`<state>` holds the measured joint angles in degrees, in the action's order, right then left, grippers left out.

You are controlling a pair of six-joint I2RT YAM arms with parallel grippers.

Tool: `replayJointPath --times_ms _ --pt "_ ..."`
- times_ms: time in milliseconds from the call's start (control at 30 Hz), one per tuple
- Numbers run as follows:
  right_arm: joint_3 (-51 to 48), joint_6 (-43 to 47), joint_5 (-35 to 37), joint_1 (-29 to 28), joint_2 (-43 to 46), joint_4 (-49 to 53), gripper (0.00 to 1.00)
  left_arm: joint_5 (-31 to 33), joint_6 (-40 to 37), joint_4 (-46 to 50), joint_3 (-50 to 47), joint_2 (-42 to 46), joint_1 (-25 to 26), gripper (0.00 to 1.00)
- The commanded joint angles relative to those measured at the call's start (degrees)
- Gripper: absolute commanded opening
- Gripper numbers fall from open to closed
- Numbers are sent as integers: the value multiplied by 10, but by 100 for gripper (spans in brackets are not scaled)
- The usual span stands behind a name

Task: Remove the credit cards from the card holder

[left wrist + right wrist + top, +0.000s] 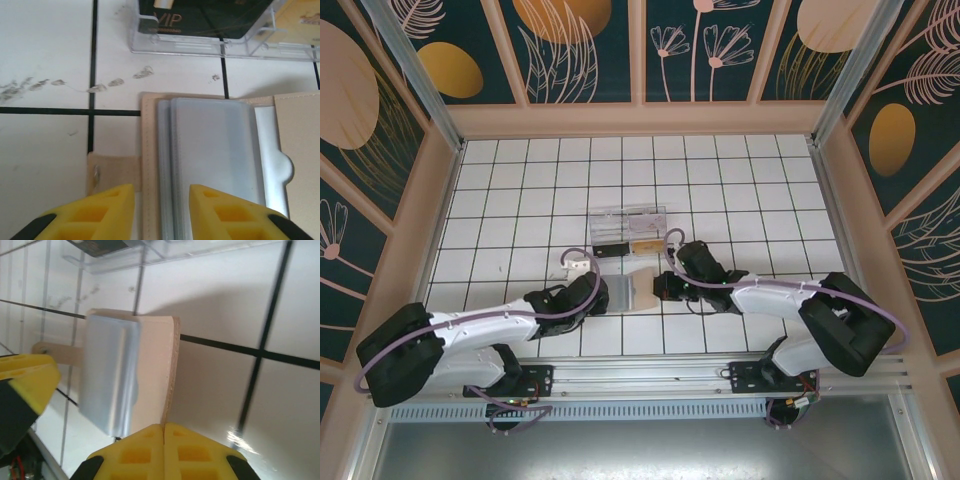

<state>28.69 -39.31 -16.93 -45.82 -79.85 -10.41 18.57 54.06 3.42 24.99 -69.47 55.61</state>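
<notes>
The card holder point(635, 287) lies opened on the tiles between my two grippers, tan with blue-grey sleeves point(210, 150). My left gripper point(161, 192) is open. Its yellow fingers straddle the holder's stitched left edge and the sleeve edges from above, beside the tan closing tab point(112, 172). My right gripper point(164, 427) is shut on the thin edge of the holder's right cover point(170, 370), which stands raised off the floor. In the top view the left gripper point(600, 290) and the right gripper point(662, 287) flank the holder. The credit cards are in view.
A clear plastic compartment box point(628, 230) stands one tile beyond the holder, with a black VIP card point(200, 15) and a tan one inside. Grey smudges point(75, 85) mark the tiles to its left. White tiled floor runs to the wooden walls.
</notes>
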Motion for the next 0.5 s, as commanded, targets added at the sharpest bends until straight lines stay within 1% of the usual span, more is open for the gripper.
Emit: replayJointPath --times_ms 0,167,267,467 --pt "-11 10 27 2 5 14 0 -58 -11 -75 -19 -7 -22 33" --pt "-7 14 37 2 -9 8 0 -120 -10 -140 -48 11 -68 34" --pt "-4 16 34 2 -16 6 0 -145 -8 -168 -55 15 -77 34" --pt "-6 14 30 2 -19 -4 0 -177 1 -198 -65 0 -76 34"
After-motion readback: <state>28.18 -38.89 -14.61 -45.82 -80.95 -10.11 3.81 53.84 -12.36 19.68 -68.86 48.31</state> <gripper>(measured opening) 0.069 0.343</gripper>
